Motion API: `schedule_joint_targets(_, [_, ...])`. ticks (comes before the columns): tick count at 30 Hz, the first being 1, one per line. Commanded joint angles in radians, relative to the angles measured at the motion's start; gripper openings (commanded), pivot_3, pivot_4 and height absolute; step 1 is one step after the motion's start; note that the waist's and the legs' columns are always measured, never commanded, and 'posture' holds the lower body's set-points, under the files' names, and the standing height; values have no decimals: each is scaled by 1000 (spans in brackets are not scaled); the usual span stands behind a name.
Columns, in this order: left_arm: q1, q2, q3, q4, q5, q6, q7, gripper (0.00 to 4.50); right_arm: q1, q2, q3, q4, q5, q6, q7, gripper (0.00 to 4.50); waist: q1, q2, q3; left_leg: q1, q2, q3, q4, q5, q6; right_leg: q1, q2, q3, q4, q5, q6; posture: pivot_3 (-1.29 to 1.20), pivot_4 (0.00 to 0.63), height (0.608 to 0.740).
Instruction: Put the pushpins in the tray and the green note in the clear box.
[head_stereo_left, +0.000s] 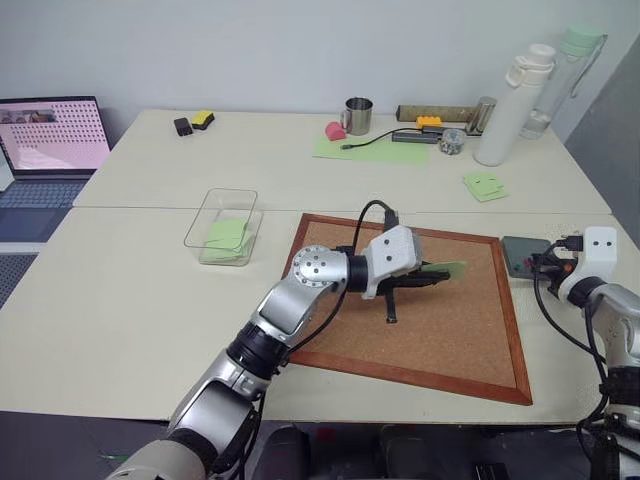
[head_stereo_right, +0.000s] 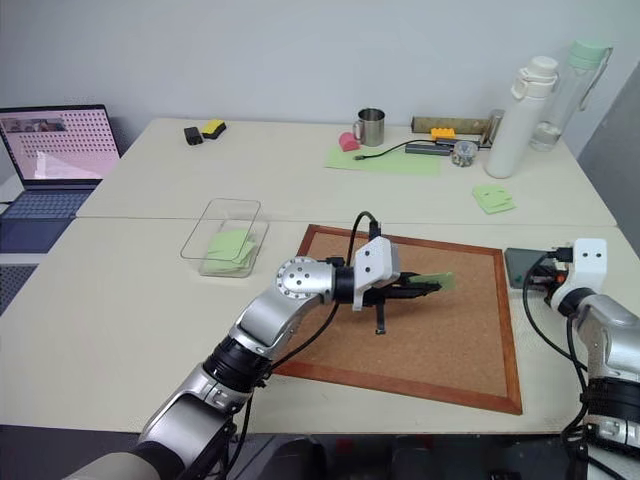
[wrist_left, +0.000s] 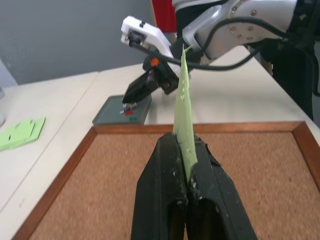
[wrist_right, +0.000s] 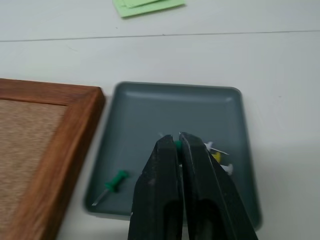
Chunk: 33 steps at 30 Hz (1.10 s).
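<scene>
With my left gripper (wrist_left: 186, 165) pressed together on the green note (wrist_left: 183, 105), I see the paper standing edge-on between the black fingers, lifted above the cork board (head_stereo_left: 420, 320) near the middle of its brown surface. In the left wrist view small holes show along the note's face. My right gripper (wrist_right: 179, 142) hangs over the tray (wrist_right: 150, 110), its fingers nearly together with a narrow slit between them and a green pin head (wrist_right: 177, 145) at the tips; I cannot tell whether it is pinched or just released. A green pushpin (wrist_right: 116, 181) lies on the tray floor near the corner closest to the board's wooden frame, and a few more pins, white and yellow among them, sit partly hidden behind my fingers. The tray rests on the table just beside the board's right edge. The clear box (head_stereo_left: 222, 226) stands well apart, off the board's left side, with green notes (head_stereo_left: 227, 236) lying inside it.
</scene>
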<state>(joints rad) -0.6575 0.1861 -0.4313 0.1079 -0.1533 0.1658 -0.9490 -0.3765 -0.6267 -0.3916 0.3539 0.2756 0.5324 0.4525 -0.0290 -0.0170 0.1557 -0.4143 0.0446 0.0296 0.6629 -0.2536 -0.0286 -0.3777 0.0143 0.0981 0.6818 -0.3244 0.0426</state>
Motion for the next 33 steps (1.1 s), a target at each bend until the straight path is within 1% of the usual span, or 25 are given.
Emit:
schedule_joint_targets(1, [9, 5, 14, -60, -1, -5, 0, 0, -34, -27, -17, 27, 12, -54, 22, 1016, 0, 0, 0, 0, 0, 0, 0, 0, 0, 0, 0, 0, 0, 0, 0, 0, 150, 740])
schedule_joint_targets(2, [11, 8, 15, -59, 1, -5, 0, 0, -38, -32, -19, 32, 14, -60, 26, 1135, 0, 0, 0, 0, 0, 0, 0, 0, 0, 0, 0, 0, 0, 0, 0, 0, 150, 740])
schedule_joint_targets(5, [11, 12, 20, -53, 4, -7, 1, 0, -42, -39, -27, 33, 18, -75, 31, 1806, 0, 0, 0, 0, 1, 0, 0, 0, 0, 0, 0, 0, 1, 0, 0, 0, 150, 740])
schedule_joint_targets(7, [2, 8, 26, -42, 3, -8, 3, 0, -40, -43, -34, 20, 28, -79, 41, 2144, 0, 0, 0, 0, 1, 0, 0, 0, 0, 0, 0, -1, 1, 0, 0, 0, 150, 740])
schedule_joint_targets(15, [-30, 8, 70, 11, -13, 1, 8, 0, -22, -65, -66, -43, 73, -63, 64, 2144, 0, 0, 0, 0, 1, 0, 0, 0, 0, 0, 0, -1, 1, 0, 0, 0, 150, 740])
schedule_joint_targets(19, [-38, 14, 83, 31, -5, -7, 1, 0, -32, -71, -81, -43, 105, -58, 79, 2144, 1, 0, 0, 0, 1, 0, 0, 0, 0, 0, 0, -1, 0, 0, 0, 0, 150, 740])
schedule_joint_targets(23, [-39, 13, 87, 34, -1, -9, 0, 0, -31, -79, -70, -48, 105, -67, 94, 2144, 1, 0, 0, 0, 1, 0, 0, 0, 0, 0, 0, -1, 0, 0, 0, 0, 150, 740])
schedule_joint_targets(26, [-29, 19, 85, 20, 3, -15, 0, 0, 0, -92, -27, -82, 73, -120, 130, 2144, 1, 0, 0, 0, 1, 0, 0, 0, 0, 0, 0, -1, 0, 0, 0, 0, 150, 740])
schedule_joint_targets(28, [-18, 39, 71, 15, 26, -44, -8, 0, 36, -113, 25, -100, 12, -222, 160, 2144, 1, 0, 0, 0, 1, -1, 0, 0, 0, 0, 0, -1, 0, 0, 0, 0, 150, 740])
schedule_joint_targets(31, [-2, 62, 68, 12, 40, -66, -17, 0, 74, -127, 66, -110, -27, -305, 192, 2144, -1, 0, 0, 0, 0, 0, 0, 0, 0, 0, 0, -1, 0, 0, 0, 0, 150, 740])
schedule_joint_targets(33, [3, 68, 78, 6, 34, -57, -16, 0, 83, -126, 68, -96, -26, -313, 198, 2475, -1, 0, 0, 1, 1, 0, 0, 0, 0, 0, 0, -1, 1, 0, 0, 0, 150, 740])
